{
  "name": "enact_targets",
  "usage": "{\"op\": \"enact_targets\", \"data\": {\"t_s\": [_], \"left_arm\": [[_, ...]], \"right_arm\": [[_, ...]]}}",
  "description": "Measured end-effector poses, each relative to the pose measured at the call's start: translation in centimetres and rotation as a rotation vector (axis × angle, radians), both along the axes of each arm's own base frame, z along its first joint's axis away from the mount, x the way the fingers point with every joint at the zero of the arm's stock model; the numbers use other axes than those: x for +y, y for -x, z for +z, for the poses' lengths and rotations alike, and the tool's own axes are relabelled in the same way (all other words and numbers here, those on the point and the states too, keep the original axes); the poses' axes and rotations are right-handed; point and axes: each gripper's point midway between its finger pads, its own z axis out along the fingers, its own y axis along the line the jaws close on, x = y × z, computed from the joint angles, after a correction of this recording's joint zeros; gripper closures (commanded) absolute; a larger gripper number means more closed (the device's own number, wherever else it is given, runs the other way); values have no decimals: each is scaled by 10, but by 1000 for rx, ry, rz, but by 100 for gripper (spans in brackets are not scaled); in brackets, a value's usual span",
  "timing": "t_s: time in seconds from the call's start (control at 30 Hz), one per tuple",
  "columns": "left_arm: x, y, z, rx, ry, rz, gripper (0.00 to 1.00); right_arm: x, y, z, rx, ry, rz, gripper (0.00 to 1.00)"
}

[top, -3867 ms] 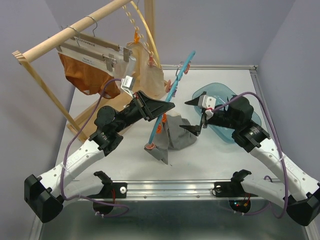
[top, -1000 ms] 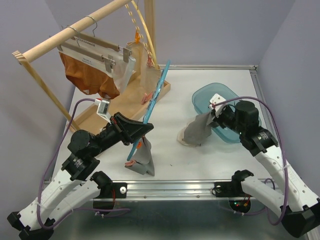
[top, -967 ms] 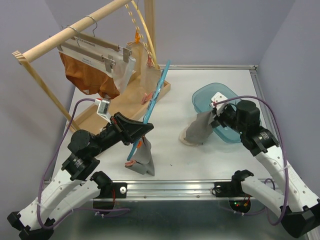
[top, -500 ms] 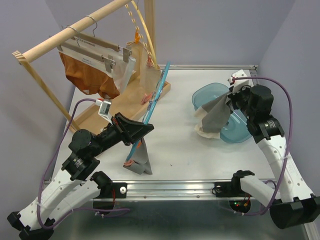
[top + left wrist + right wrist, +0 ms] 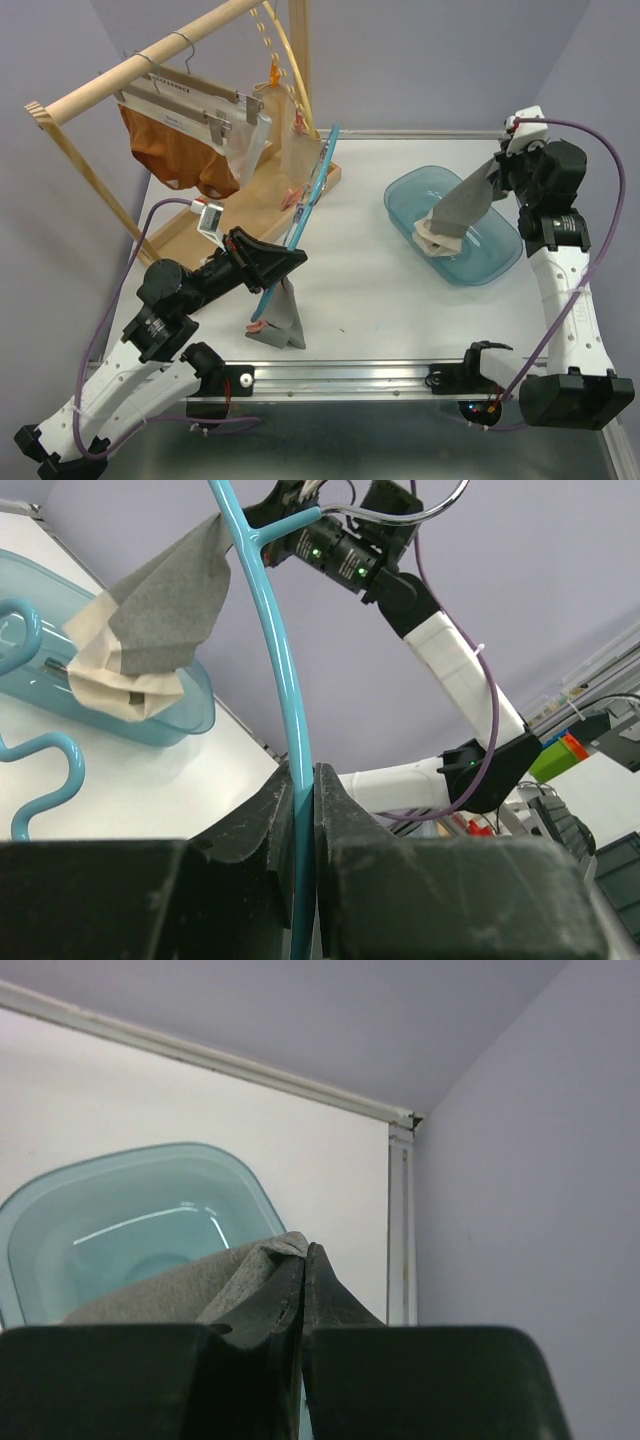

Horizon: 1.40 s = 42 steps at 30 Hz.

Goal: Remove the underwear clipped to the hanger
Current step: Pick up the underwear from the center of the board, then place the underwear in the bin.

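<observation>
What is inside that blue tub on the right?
The lower end of grey-and-cream underwear hangs into the tub, held up by the shut jaws of the right arm. Nothing else shows in it; the floor beneath the cloth is hidden.

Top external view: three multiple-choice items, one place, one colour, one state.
1. The grey-and-cream cloth briefs in the right claw hang over: A) the translucent blue plastic tub B) a wooden rail C) the bare table
2. The curved plastic hanger in the left claw is: A) red B) teal C) black
3. The left claw is: A) wide open B) shut on the hanger C) shut on a cloth

1 A: their cream end dangles over the tub.
2 B: it shows teal in both views.
3 B: it pinches the hanger's bar.
</observation>
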Motion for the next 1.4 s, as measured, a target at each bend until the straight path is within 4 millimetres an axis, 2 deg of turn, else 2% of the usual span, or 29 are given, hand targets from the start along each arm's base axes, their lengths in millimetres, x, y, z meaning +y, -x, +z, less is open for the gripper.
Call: {"op": "enact_targets", "data": {"t_s": [0.2,0.3,0.4,0.6,0.67,0.9,1.03,1.07,1.1,1.13,1.17,1.2,1.23,1.3,1.4], "left_arm": [[-1,-1,-2,-2,-8,0,100],[-1,0,-2,-2,-11,-3,100],[-1,1,-3,-4,-12,-8,100],[-2,2,-3,-7,-17,-15,100],[-2,2,-4,-8,-19,-16,100],[-4,1,-6,-3,-28,-22,100],[-6,0,-8,2,-34,-25,100],[-6,0,-9,1,-36,-28,100],[-7,0,-9,1,-39,-31,100],[-7,0,-10,0,-41,-35,100],[-8,0,-11,1,-45,-39,100],[-9,0,-12,3,-49,-43,100],[-10,0,-13,5,-54,-46,100],[-12,-1,-16,8,-65,-54,100],[-17,-4,-23,20,-86,-68,100]], "right_arm": [[4,-9,50,-109,-24,22,99],[11,-12,58,-132,-42,59,99],[21,-15,52,-120,-58,115,99],[37,-15,-12,19,-97,196,99],[38,-14,-22,43,-102,203,99],[41,-13,-37,71,-107,218,98],[42,-11,-65,129,-109,224,83],[42,-10,-73,147,-109,225,76],[42,-10,-84,170,-109,229,73],[42,-9,-93,192,-107,232,63],[42,-8,-101,210,-112,233,54],[43,-8,-110,230,-109,240,38],[44,-6,-117,245,-107,247,0],[46,-3,-126,266,-107,258,0],[51,3,-126,259,-72,312,0]]}}
